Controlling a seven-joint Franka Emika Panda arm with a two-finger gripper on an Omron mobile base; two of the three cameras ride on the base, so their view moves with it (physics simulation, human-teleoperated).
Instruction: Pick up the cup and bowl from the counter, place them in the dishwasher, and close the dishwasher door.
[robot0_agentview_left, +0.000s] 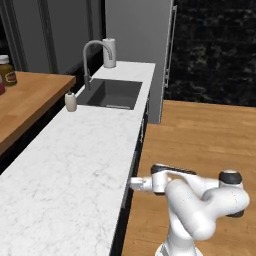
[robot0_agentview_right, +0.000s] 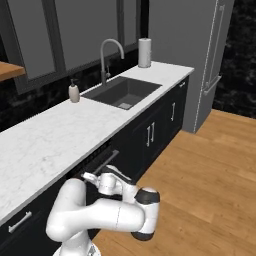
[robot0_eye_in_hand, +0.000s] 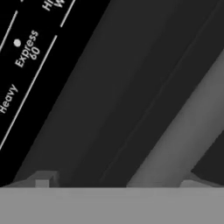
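Observation:
My gripper is open, close up against the black front of the dishwasher. Its two fingertips stand wide apart at either side of a grey bar handle that runs slantwise across the dishwasher door. Printed labels such as "Express 60" and "Heavy" mark the control strip. From the base, the gripper sits just under the edge of the white marble counter, at the dishwasher door. The hand reaches in below the counter. The cup and the bowl are out of view.
A dark sink with a curved faucet lies further along the counter, with a soap bottle and a white roll nearby. A wooden shelf carries jars. A tall grey fridge stands beyond, beside open wooden floor.

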